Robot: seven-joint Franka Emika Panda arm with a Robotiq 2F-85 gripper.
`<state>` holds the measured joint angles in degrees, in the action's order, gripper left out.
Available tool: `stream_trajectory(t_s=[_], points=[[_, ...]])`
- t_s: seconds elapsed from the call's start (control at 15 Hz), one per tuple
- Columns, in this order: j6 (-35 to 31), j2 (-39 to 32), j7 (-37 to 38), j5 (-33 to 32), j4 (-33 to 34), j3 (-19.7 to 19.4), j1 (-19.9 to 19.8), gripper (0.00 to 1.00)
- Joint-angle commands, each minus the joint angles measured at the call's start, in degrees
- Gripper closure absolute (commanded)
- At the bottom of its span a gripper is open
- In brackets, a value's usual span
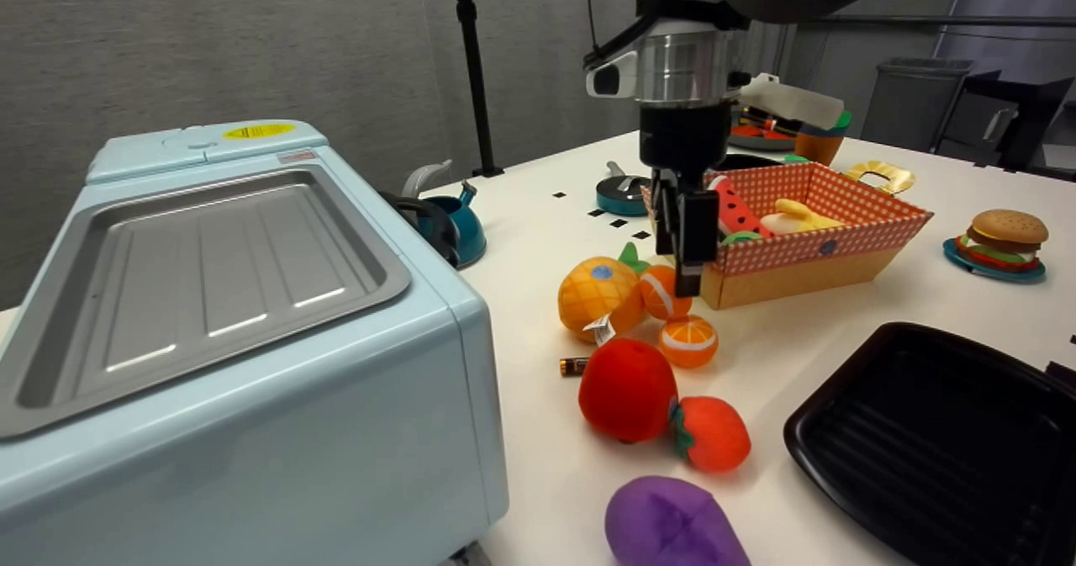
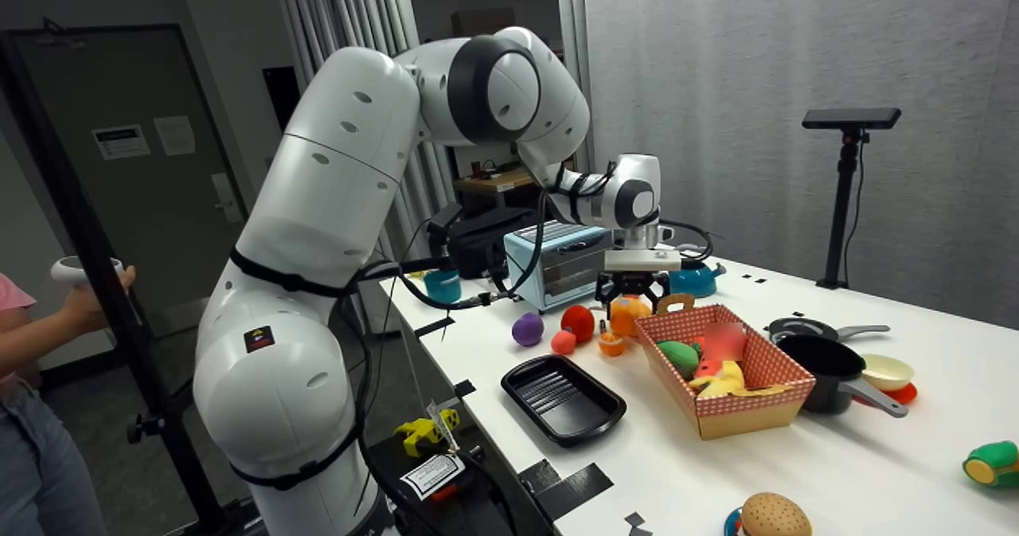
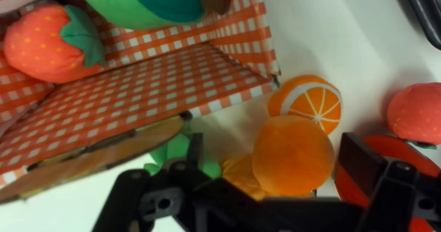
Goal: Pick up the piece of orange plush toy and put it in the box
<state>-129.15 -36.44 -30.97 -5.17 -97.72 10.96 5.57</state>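
The orange plush piece (image 3: 293, 154) is a small rounded lump, plain orange on the side facing the wrist camera. It lies against the plush pineapple and close to a round orange slice (image 3: 324, 104). In an exterior view the piece (image 1: 662, 292) shows a white stripe. My gripper (image 3: 272, 151) is open, with one finger on each side of the piece; I see no clear contact. The gripper also shows in both exterior views (image 1: 687, 276) (image 2: 634, 303). The red-checkered box (image 1: 807, 270) stands beside the gripper, holding several plush foods; it also shows in the wrist view (image 3: 155, 87).
The plush pineapple (image 1: 598, 297) lies behind the piece, partly under the gripper. A red plush (image 1: 626, 389), a smaller red plush (image 1: 714, 433) and a purple plush (image 1: 672, 524) lie nearby. A toaster oven (image 1: 336, 415) and a black pan (image 2: 564, 401) flank them. The box's cardboard handle (image 3: 96, 163) sticks up near the gripper.
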Motion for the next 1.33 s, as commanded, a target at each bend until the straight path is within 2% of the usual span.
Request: stream_trajectory(t_s=[0.0, 0.33, 0.4, 0.47, 0.8, 0.93, 1.0, 1.13, 1.27], points=[[2.04, -2.77, -1.85, 1.46, 3.69, 1.25, -1.72, 0.00], [2.71, -4.81, -1.50, 1.43, 5.80, 1.26, -1.76, 0.00], [2.85, -5.16, -1.45, 1.44, 6.22, 1.28, -1.75, 0.07], [2.96, -5.50, -1.40, 1.41, 6.64, 1.27, -1.73, 0.26], [3.24, -6.06, -1.17, 1.24, 7.66, 1.17, -1.75, 0.65], [3.10, -5.99, -1.03, 1.35, 7.76, 1.13, -1.89, 0.52], [3.06, -5.94, -0.97, 1.41, 7.71, 1.11, -1.98, 0.33], [3.10, -5.91, -0.91, 1.32, 7.56, 0.94, -2.15, 0.24], [3.56, -5.96, -0.89, 1.39, 7.47, 0.87, -2.43, 0.09]])
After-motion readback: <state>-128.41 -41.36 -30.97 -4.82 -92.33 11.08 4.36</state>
